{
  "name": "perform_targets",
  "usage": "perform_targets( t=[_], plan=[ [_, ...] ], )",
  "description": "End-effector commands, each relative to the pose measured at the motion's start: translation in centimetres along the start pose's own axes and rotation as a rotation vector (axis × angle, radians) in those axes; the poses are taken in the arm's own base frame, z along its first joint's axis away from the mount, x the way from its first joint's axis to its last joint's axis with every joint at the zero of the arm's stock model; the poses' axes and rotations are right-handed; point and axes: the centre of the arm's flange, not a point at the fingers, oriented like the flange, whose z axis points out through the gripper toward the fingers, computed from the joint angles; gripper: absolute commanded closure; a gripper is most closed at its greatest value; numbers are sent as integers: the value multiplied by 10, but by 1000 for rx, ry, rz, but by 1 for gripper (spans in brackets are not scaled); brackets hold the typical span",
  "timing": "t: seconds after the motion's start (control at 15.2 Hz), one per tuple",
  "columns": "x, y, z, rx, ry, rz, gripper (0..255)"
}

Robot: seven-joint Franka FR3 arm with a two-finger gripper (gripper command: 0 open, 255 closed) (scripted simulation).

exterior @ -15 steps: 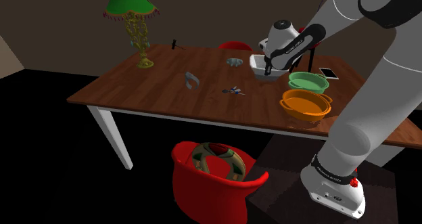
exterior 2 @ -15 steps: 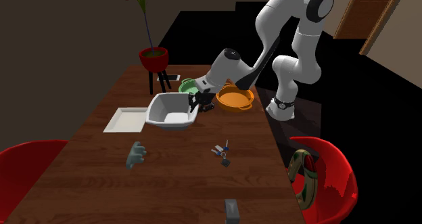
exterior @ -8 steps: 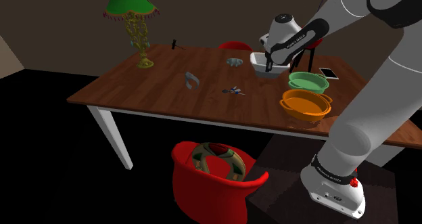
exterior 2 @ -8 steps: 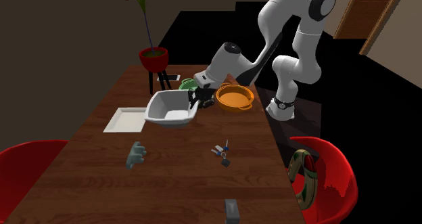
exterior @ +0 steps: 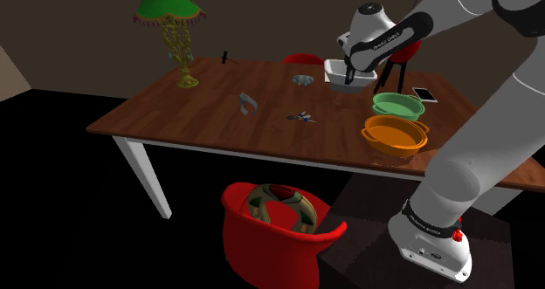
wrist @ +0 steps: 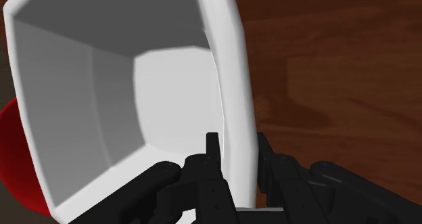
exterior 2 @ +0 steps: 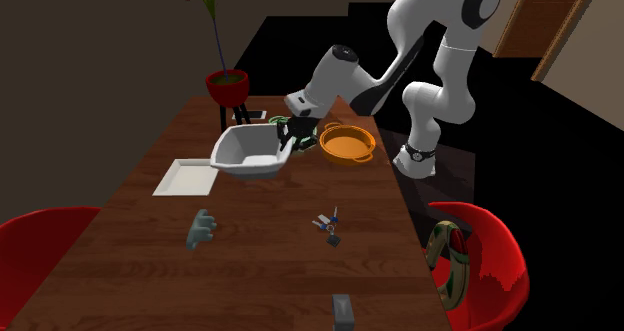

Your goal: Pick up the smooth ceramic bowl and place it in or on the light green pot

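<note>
The bowl (exterior: pixel 342 72) (exterior 2: pixel 248 151) (wrist: pixel 135 87) is white, squarish and smooth-walled. It hangs tilted above the wooden table, and my gripper (exterior: pixel 353 70) (exterior 2: pixel 286 139) (wrist: pixel 237 155) is shut on one side of its rim, one finger inside and one outside. The light green pot (exterior: pixel 398 104) stands on the table, to the right of and below the bowl in the shoulder view. In the second exterior view the hand and the bowl largely hide it.
An orange pot (exterior: pixel 396 133) (exterior 2: pixel 347 142) stands beside the green one, nearer the stand. A phone (exterior: pixel 424 94), keys (exterior: pixel 301 116) (exterior 2: pixel 327 222), a grey object (exterior: pixel 248 104) (exterior 2: pixel 203 227), a white tray (exterior 2: pixel 185 176) and a green-shaded lamp (exterior: pixel 177 25) share the table (exterior: pixel 201 104). Red chairs (exterior: pixel 275 230) stand around it.
The arm has lifted the bowl clear of the table and carried it higher, tilting it a little. The pots have stayed put.
</note>
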Motion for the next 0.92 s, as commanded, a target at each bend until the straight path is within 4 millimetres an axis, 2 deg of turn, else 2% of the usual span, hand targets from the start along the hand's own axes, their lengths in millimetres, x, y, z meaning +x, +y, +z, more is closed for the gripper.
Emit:
perform_targets(
  t=[0.0, 0.53, 0.86],
  plan=[
    [0, 5, -11, -1, 1, 0, 255],
    [1, 24, -46, -1, 1, 0, 255],
    [-62, 13, -62, -1, 1, 0, 255]
  ],
)
